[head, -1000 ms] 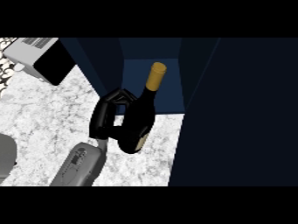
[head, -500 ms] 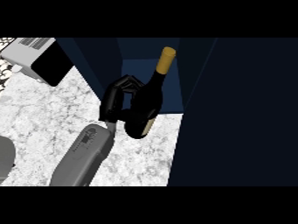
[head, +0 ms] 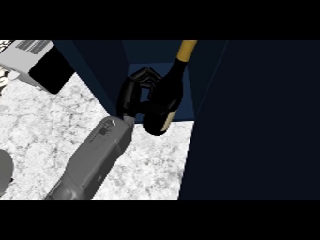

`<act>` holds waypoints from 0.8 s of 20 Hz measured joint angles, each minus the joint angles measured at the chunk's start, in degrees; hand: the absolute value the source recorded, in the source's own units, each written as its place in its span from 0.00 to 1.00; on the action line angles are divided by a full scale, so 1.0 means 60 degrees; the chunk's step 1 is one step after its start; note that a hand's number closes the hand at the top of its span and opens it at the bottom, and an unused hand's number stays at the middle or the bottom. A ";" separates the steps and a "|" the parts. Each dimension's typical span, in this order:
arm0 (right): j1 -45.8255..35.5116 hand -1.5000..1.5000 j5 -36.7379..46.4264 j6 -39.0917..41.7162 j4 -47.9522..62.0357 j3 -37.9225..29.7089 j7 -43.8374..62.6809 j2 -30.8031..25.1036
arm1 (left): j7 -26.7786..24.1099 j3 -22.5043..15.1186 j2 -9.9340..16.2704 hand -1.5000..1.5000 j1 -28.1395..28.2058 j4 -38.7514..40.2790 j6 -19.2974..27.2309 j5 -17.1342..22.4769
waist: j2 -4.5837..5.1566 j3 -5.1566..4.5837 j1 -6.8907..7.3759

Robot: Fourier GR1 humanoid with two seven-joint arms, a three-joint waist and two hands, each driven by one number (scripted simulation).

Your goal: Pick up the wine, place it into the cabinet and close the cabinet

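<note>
The one hand point(head: 131, 96) in view has its fingers point(head: 146, 75) curled round the wine point(head: 166, 89), held tilted at the open cabinet point(head: 100, 70) with its neck already inside, so setting it down, letting go and closing the cabinet remain.

One forearm point(head: 93, 161) in frame: grey, boxy shell with rounded edges, slightly glossy, widening toward 7 o'clock where it meets the lower edge. Lighter highlight along its top face, darker shading on the side facing 4 o'clock. Small dark markings near the wrist end, too small to read. Wrist end has a pale squared edge. Hand point(head: 131, 96) at 1 o'clock of the forearm: all black, glossy, rounded segments with faint sheen. No cables or screws can be made out.
</note>
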 measured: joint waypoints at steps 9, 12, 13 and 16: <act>0.0189 0.00 -0.0103 0.0120 0.0053 0.0037 -0.0379 0.0119 | 0.0026 -0.0176 0.0000 1.00 -0.1634 0.2370 0.0613 0.0343 | 0.0064 0.0000 -0.0203; 0.0233 0.00 -0.0135 0.0168 0.0047 0.0060 -0.0375 0.0103 | -0.0071 -0.0002 0.0002 1.00 -0.1994 0.2974 0.0722 0.0547 | 0.0095 -0.0004 -0.0275; 0.0228 0.00 -0.0148 0.0206 0.0043 0.0041 -0.0381 0.0081 | -0.0087 0.0050 0.0002 1.00 -0.2083 0.3137 0.0754 0.0653 | 0.0107 -0.0005 -0.0315; 0.0282 0.00 -0.0190 0.0295 0.0066 0.0011 -0.0522 0.0108 | -0.0219 0.0358 0.0010 1.00 -0.2412 0.3670 0.0672 0.0862 | 0.0142 -0.0003 -0.0334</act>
